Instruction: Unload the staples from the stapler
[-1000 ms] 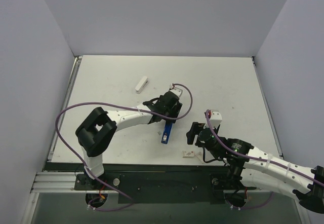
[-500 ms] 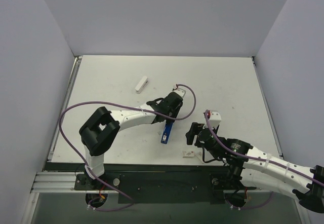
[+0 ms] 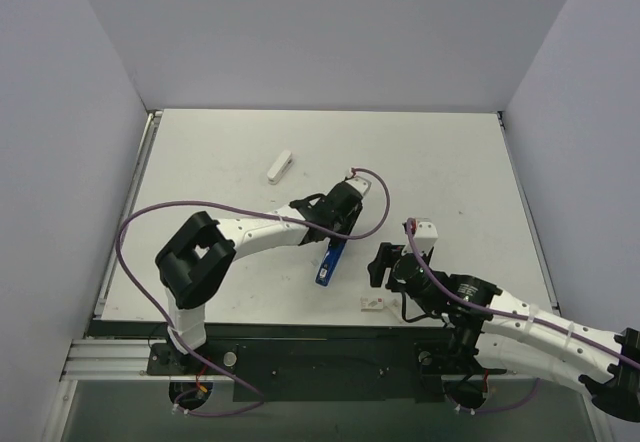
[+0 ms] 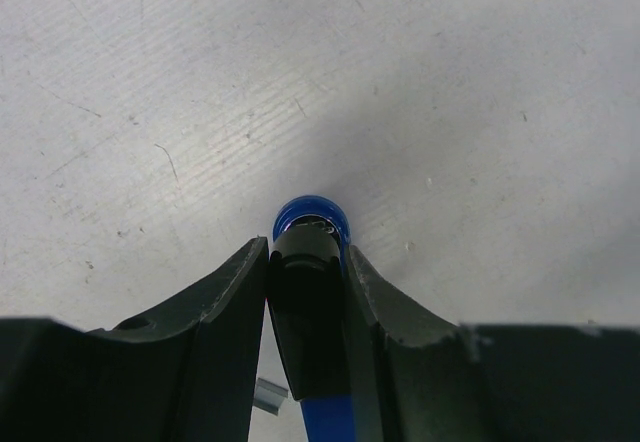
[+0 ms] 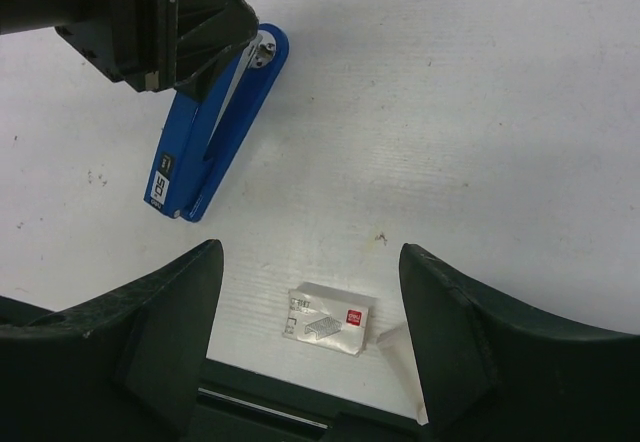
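Observation:
A blue stapler [image 3: 329,261] lies on the white table, near the middle. My left gripper [image 3: 340,230] is shut on its far, rounded end. In the left wrist view, both fingers press the stapler's black and blue end [image 4: 310,217]. A tiny silvery strip of staples [image 4: 267,395] lies on the table beside the left finger. In the right wrist view the stapler [image 5: 215,132] lies slanted, its two halves slightly apart. My right gripper [image 5: 310,252] is open and empty, hovering over a small staple box [image 5: 330,320], a little to the right of the stapler.
A white stapler [image 3: 281,166] lies at the back left. The staple box [image 3: 372,304] sits close to the table's near edge. Grey walls stand on three sides. The left arm's purple cable loops over the table's left half.
My left gripper has shifted slightly right with the stapler. The stapler's near end has swung a little to the left. The right arm has barely moved.

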Available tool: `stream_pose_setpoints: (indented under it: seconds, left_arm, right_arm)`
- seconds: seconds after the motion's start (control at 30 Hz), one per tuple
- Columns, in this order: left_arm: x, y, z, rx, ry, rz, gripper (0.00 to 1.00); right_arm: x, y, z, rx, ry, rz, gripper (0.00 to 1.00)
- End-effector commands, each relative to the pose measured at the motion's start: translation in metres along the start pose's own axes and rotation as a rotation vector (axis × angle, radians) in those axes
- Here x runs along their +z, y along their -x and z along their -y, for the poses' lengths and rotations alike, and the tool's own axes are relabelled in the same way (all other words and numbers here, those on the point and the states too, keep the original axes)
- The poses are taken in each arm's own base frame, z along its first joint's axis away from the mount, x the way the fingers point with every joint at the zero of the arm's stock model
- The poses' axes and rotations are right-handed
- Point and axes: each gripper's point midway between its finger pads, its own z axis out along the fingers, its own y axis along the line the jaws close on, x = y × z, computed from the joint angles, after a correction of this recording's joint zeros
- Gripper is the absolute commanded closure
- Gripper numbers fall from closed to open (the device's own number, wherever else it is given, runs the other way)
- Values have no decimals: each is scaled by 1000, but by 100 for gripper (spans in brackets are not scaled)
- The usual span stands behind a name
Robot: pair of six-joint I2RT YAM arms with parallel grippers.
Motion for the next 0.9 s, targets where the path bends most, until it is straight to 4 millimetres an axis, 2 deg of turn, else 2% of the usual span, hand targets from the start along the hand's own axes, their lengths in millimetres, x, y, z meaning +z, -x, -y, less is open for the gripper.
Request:
stream_pose_setpoints:
  seconds: [0.0, 0.1, 0.23, 0.27, 0.3, 0.57, 0.8, 0.87]
  left_arm:
    - [-43, 35, 31, 10, -169, 126, 100]
    - [-70, 47, 40, 18, -248, 190, 100]
    - [-99, 49, 51, 55, -350, 224, 100]
    - [-112, 51, 55, 64, -392, 243, 100]
    - [-115, 45, 58, 76, -422, 241, 100]
    - [-186, 37, 82, 144, -703, 346, 100]
    - [-239, 19, 94, 216, -911, 413, 100]
    - [-255, 19, 97, 246, -971, 463, 100]
  right_arm:
    - [-12, 17, 4, -18, -3, 42, 34]
    - [-21, 29, 3, -34, 13, 66, 35]
    - [-32, 36, -1, -69, 55, 69, 38]
    - [-34, 39, -3, -97, 71, 69, 38]
    - [-37, 39, -8, -111, 100, 58, 38]
    - [-68, 46, -46, -288, 362, 33, 42]
    - [-101, 46, -77, -406, 578, -26, 43]
    - [-108, 46, -84, -460, 623, -37, 43]
